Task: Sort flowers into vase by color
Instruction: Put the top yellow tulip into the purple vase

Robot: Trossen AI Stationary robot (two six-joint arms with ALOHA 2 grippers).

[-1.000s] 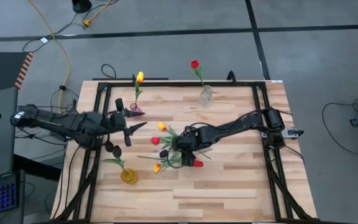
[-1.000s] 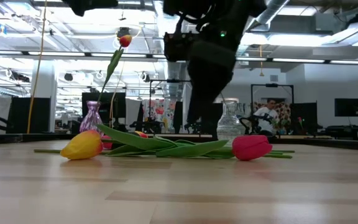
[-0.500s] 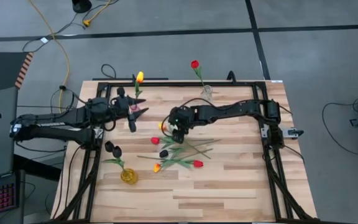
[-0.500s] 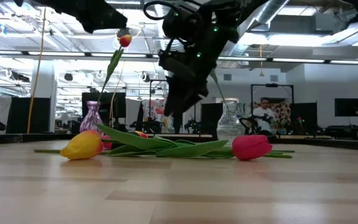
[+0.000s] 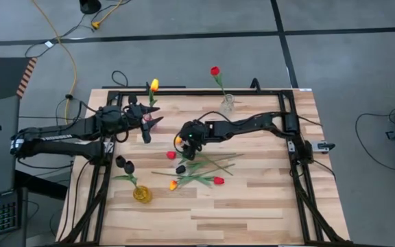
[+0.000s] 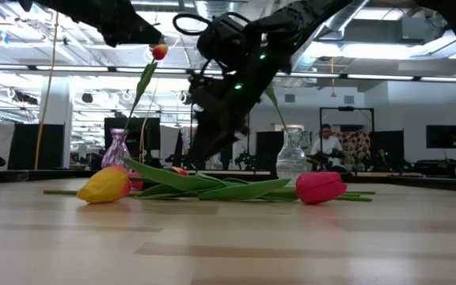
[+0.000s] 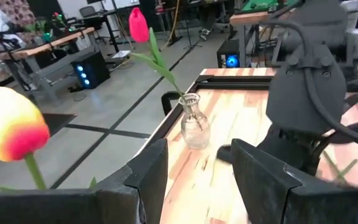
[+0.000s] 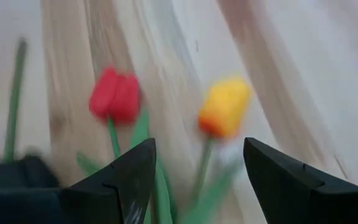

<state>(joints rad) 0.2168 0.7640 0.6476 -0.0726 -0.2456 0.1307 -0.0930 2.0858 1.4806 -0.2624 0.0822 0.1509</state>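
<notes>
Right gripper shifted left, unclenched, over yellow tulip | stem lengthwise toward gripper

The pale wooden-plank bench carries loose artificial tulips at its middle, plus three small vases: pink, clear glass, and amber.

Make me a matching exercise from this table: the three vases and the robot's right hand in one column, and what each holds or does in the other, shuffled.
Column one:
1. pink vase
2. clear vase
3. yellow vase
4. right hand

Column two:
A. holds a near-black flower
B. open above the loose flowers
C. holds a red flower
D. holds a yellow-orange flower

Pairs: 1-D, 2-C, 3-A, 4-B
</notes>
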